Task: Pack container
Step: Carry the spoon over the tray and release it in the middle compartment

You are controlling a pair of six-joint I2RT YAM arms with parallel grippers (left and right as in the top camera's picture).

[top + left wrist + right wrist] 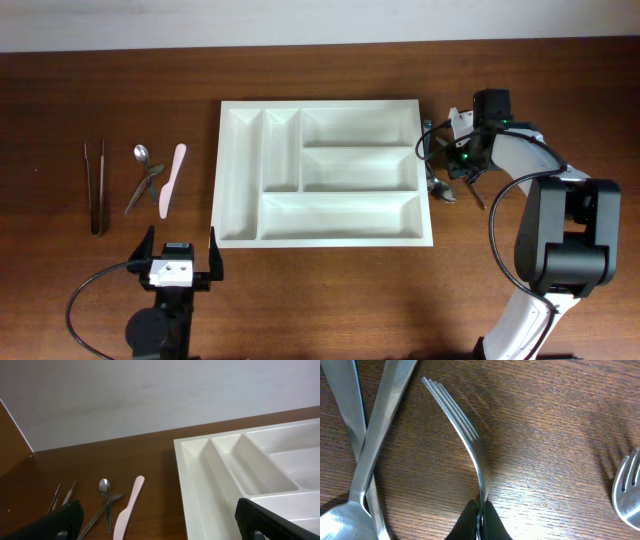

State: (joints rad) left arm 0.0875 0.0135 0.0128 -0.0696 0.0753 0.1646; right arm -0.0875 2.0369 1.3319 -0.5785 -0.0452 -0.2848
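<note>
The white cutlery tray (240,170) sits mid-table with its compartments empty; its left compartments show in the left wrist view (200,470). My right gripper (462,160) is low at the tray's right side, among metal cutlery. In the right wrist view its fingers (480,520) are shut on a metal fork (465,430), tines pointing away over the wood. My left gripper (180,255) is open and empty near the front edge, left of the tray; its fingers (160,527) frame the bottom of its view.
Left of the tray lie tweezers (95,185), a small spoon (141,153), another metal utensil (145,185) and a pink plastic knife (170,180). By the right gripper lie a large spoon (340,510), another handle (382,435) and a second fork (627,490).
</note>
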